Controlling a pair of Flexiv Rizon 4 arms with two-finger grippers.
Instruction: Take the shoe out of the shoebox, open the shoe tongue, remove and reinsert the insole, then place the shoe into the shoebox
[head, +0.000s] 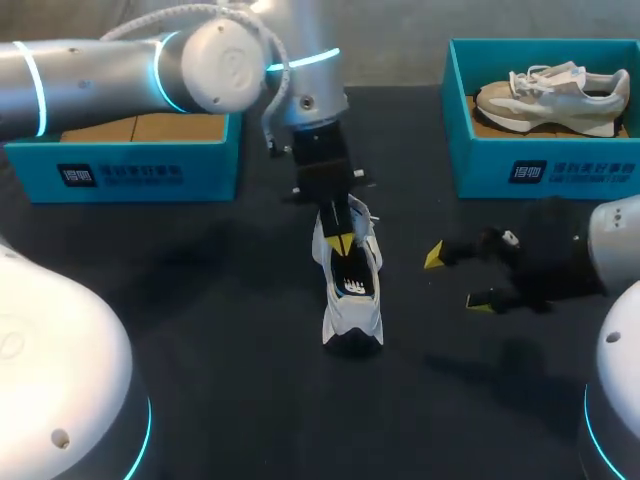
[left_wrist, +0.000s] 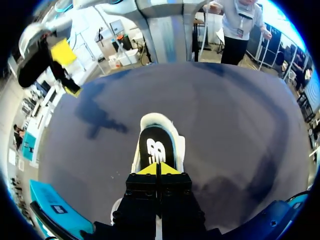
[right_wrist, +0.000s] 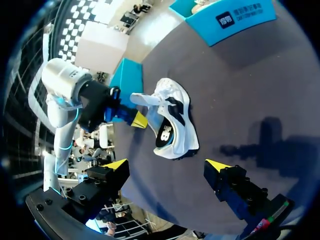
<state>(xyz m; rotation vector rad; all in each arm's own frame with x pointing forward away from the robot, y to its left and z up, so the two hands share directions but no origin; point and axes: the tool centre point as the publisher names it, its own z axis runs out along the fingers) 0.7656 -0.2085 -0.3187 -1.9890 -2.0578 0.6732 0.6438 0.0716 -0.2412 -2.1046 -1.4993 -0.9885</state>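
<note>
Bare dark matte table (head: 200, 350) on every side of the white shoe (head: 352, 318); nothing crowds it. Two teal cardboard shoeboxes sit along the far edge. One (head: 130, 170) is out past the left gripper (head: 340, 243) on its own arm's side, well apart. The other (head: 545, 165) is beyond the right gripper (head: 457, 279) and holds a beige laced sneaker (head: 550, 95).

The shoe stands upright on its sole, directly under and ahead of the left gripper. Its long axis runs along that gripper's fingers. The rounded end ahead of the tips points toward the robot, and the laced end lies under the gripper body.

The upper is smooth and white. A flat black insole (left_wrist: 155, 145) with a white logo shows in the opening.

The left gripper's yellow tips are pressed together at the near edge of the insole. Can't tell if anything thin is pinched.

The right gripper's fingers are spread wide and hold nothing. It hovers beside the shoe, near but apart, with the shoe ahead of its fingers.
</note>
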